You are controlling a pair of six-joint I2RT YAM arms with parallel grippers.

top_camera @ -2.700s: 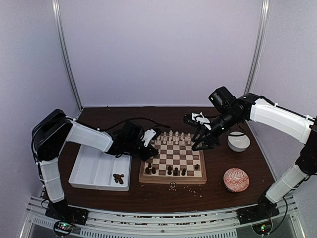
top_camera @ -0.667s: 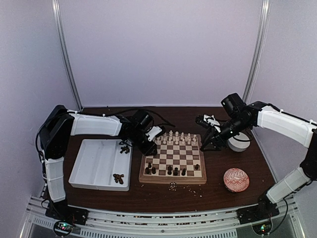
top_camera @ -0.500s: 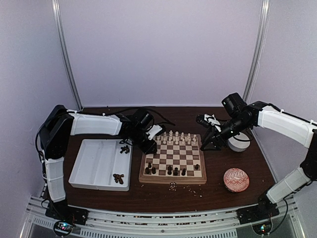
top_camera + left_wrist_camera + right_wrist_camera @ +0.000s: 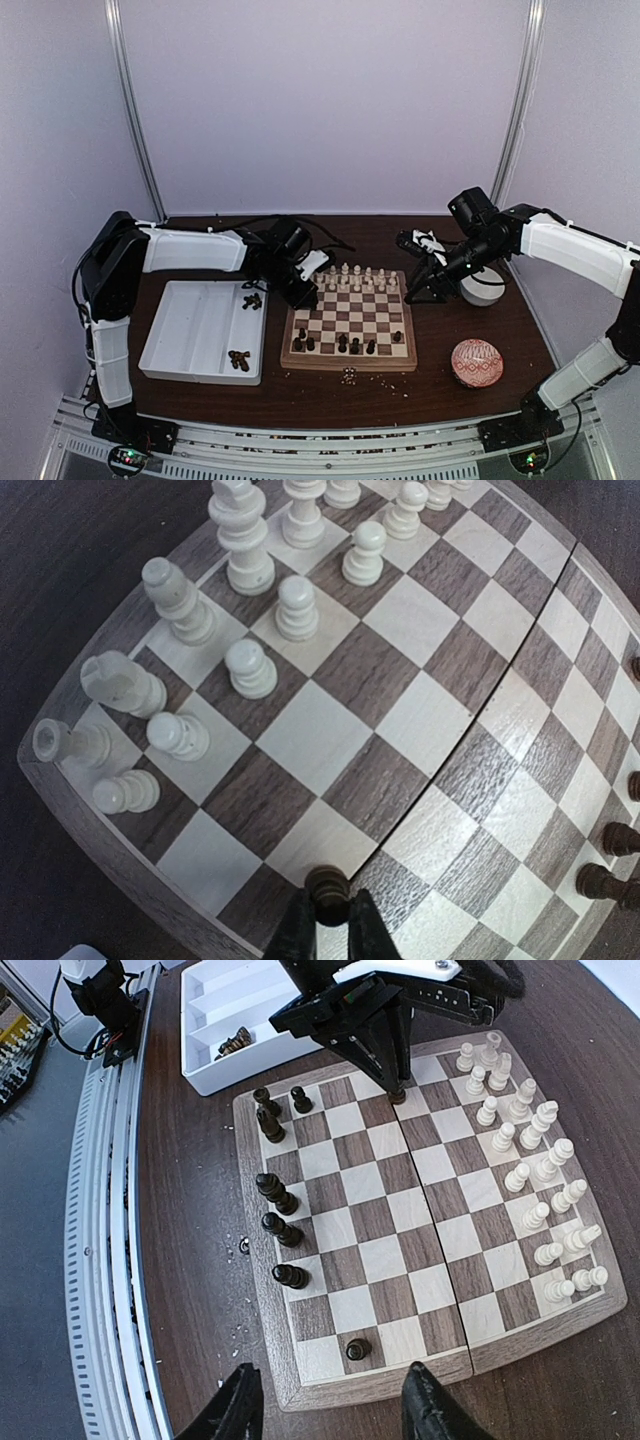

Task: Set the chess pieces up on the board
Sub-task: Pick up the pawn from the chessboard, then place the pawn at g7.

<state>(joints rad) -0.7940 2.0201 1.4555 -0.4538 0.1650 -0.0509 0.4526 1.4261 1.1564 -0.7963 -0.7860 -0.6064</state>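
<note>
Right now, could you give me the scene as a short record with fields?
left gripper: shut on a dark piece, at the left edge of the board, by the seam
right gripper: open, empty, by the board's right edge
white pieces: two far rows
dark pieces: several on the near rows, more in the tray

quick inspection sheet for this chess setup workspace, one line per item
surface: dark wooden table, no damage seen
job's things: board open flat; cream pieces in its two far rows; a few dark pieces on near rows; more in white tray
clutter: pale crumbs before the board; white bowl; red patterned bowl
grippers: left gripper closed on a dark piece at board's left edge; right gripper open, empty
cables: black loops behind left arm
surroundings: plain walls, metal rail
</note>
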